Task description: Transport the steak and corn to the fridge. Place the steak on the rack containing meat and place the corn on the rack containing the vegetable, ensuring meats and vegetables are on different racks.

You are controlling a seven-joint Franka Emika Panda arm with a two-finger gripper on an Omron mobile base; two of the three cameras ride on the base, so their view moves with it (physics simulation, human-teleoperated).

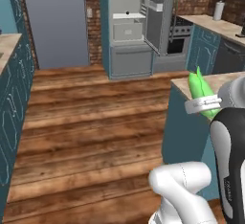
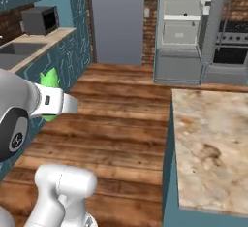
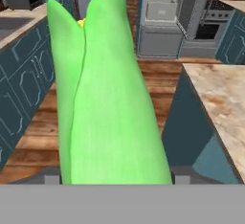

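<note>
One ear of corn [image 3: 110, 98] sits clamped in the end effector [image 1: 203, 106]; keep it steady while driving toward the open fridge [image 1: 136, 27] at 12 o'clock.

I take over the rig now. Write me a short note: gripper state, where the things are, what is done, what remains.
Gripper: shut on the corn, carried in the air beside the island counter.
Fridge: across the wooden floor, door open, white shelves visible.
Steak: I cannot make it out; shelf items are too small to identify.
Done: corn picked up.
Left: drive to the fridge, place corn on the vegetable's rack; check the steak.
</note>
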